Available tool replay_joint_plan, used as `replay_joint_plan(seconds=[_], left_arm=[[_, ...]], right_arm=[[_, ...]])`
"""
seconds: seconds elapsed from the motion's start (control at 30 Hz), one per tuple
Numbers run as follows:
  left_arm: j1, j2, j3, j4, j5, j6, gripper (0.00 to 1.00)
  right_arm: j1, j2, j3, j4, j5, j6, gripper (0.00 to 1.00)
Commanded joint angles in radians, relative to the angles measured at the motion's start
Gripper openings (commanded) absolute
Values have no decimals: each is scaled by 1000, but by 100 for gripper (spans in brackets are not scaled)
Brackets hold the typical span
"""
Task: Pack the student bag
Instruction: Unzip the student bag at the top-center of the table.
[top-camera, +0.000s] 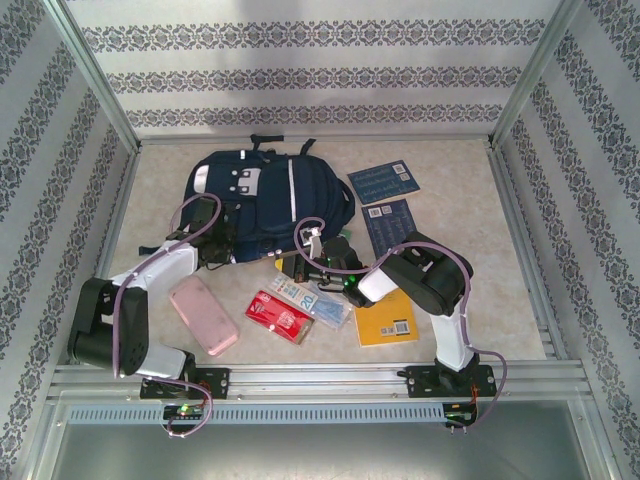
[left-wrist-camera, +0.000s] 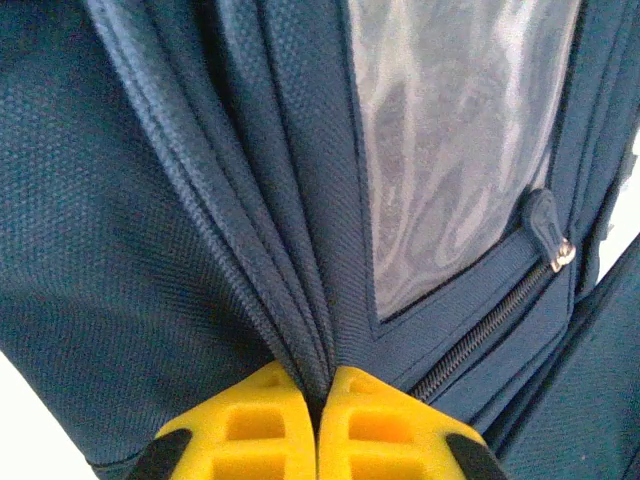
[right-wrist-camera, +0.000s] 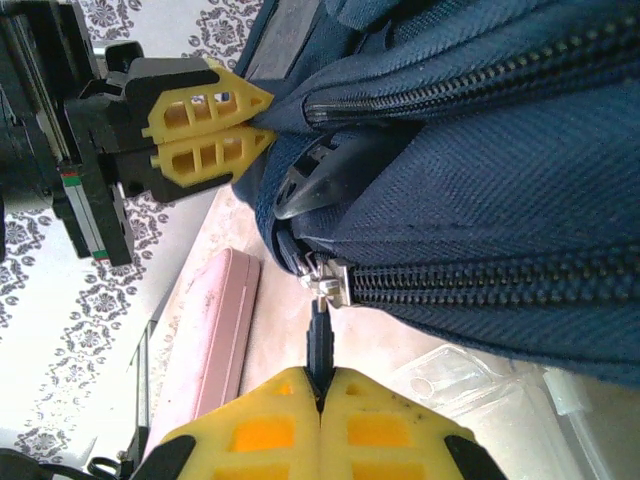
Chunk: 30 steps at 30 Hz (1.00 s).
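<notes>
While both shut: left claw (left-wrist-camera: 318, 400) (yellow-tipped) on student bag (left-wrist-camera: 120, 200) fold, right claw (right-wrist-camera: 320, 390) on zipper pull (right-wrist-camera: 318, 335).

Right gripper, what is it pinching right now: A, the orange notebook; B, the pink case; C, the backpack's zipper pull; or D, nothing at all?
C: in the right wrist view the right gripper is shut on the dark zipper pull that hangs from the slider on the student bag.
</notes>
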Motion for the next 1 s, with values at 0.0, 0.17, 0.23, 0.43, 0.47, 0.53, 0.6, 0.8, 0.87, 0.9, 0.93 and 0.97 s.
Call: replay_joint_plan(seconds=[0.0, 0.17, 0.23, 0.43, 0.47, 0.53, 0.6, 0.8, 0.87, 0.9, 0.93, 0.97], left_arm=[[11, 8, 42, 46, -37, 20, 0], [12, -21, 47, 21, -65, 27, 0], [13, -28, 44, 20, -70, 26, 0], [14, -29, 49, 21, -77, 32, 0], [14, -30, 49, 21, -80, 35, 0], [16, -34, 51, 18, -87, 37, 0], [22, -40, 51, 14, -90, 38, 0], [41, -44, 52, 8, -89, 50, 0], [47, -42, 52, 8, -84, 53, 0], [50, -39, 53, 8, -82, 57, 0], [52, -37, 56, 6, -82, 59, 0], [55, -33, 59, 4, -81, 62, 0]], right_arm=[[9, 2, -1, 45, 19, -19, 0], [-20, 12, -15, 56, 36, 46, 0], [-30, 11, -26, 60, 39, 57, 0], [-40, 2, -45, 59, 31, 66, 2], [-45, 1, -46, 57, 27, 74, 2], [-60, -4, -51, 52, 13, 93, 1], [-79, -13, -68, 57, 7, 106, 0], [-125, -54, -103, 15, -28, 96, 0], [-140, -61, -111, 5, -44, 98, 0], [-149, -67, -114, -4, -51, 96, 0], [-157, -72, -116, -14, -58, 95, 0], [-167, -79, -120, -26, -65, 91, 0]])
